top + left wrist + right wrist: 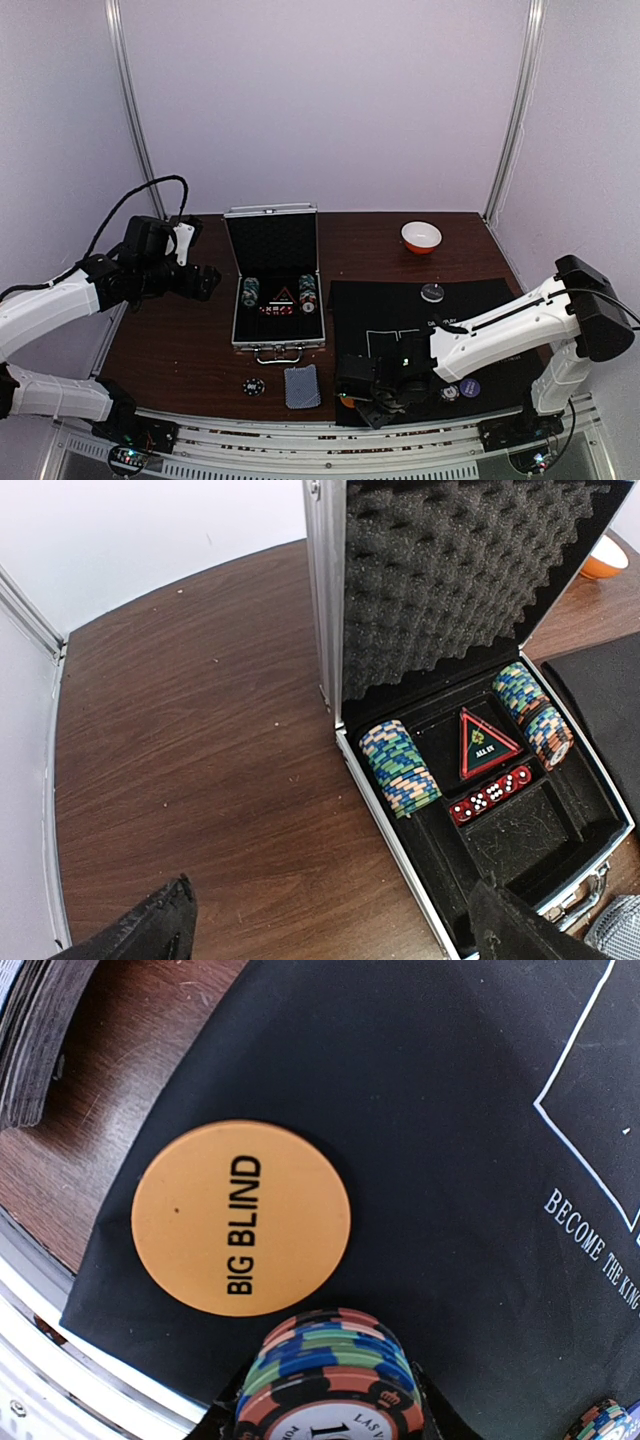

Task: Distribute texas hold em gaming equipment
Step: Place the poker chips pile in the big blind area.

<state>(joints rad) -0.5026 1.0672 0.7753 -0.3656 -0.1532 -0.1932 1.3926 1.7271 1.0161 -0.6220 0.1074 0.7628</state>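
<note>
My right gripper is shut on a small stack of striped poker chips, low over the black mat, just beside the orange "BIG BLIND" disc. I cannot tell whether the stack touches the mat. From above, that gripper is at the mat's front left corner. Another chip stack and a purple-blue disc lie to its right. The grey-blue card deck and a dark disc lie on the wood. My left gripper hangs open and empty left of the case, fingers wide apart.
The open silver case holds chip rows, red dice and a triangular "ALL IN" marker. A white-and-orange bowl sits at the back right. A second dark disc lies on the mat.
</note>
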